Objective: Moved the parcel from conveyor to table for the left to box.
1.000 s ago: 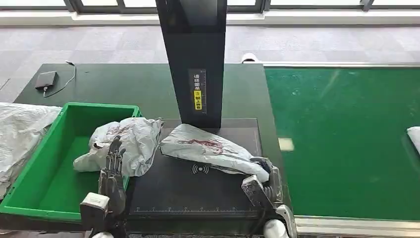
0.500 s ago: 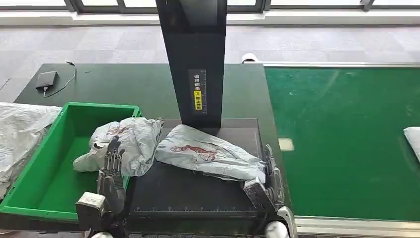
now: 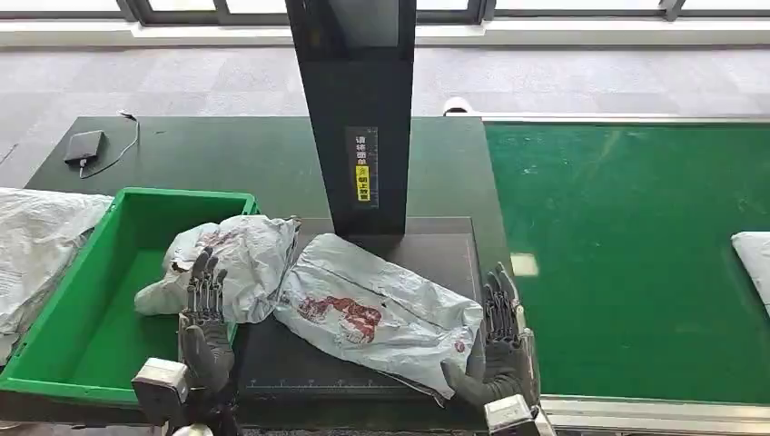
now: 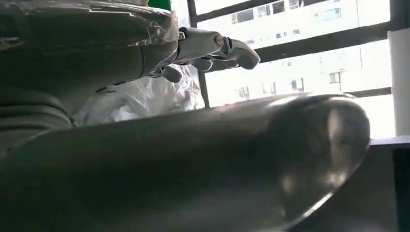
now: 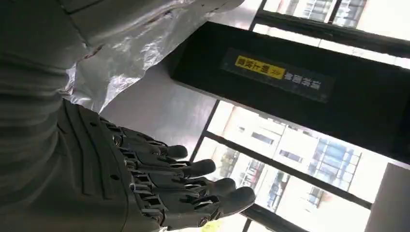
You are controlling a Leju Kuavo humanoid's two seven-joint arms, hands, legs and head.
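The right arm's share of the job looks done. The parcel (image 3: 381, 313) — a crinkled grey poly bag with a red print — lies flat on the black scanning pad (image 3: 300, 359) of the counter (image 3: 227, 154), just in front of the dark upright post (image 3: 359, 109) and clear of the green conveyor (image 3: 626, 245). The right hand (image 3: 498, 341) stands beside the parcel's near corner with its fingers straight and spread; the right wrist view shows nothing between them, so it holds nothing, though its thumb sits close enough to the bag's edge that I cannot tell whether they touch.

What is left belongs to the left arm. A second grey bag (image 3: 231, 263) is draped over the rim of the green box (image 3: 68, 282), half in and half on the pad, touching or nearly touching the parcel's far corner. The left hand (image 3: 207, 313) is at the near edge of that bag, fingers extended and slightly apart, gripping nothing as far as the head view shows; the left wrist view is mostly its own cover and thumb. So the draped bag is not fully boxed, and the freshly laid parcel has yet to be picked up.

Further along the conveyor another pale bag (image 3: 754, 250) waits at its far right edge — more work, by the look of it
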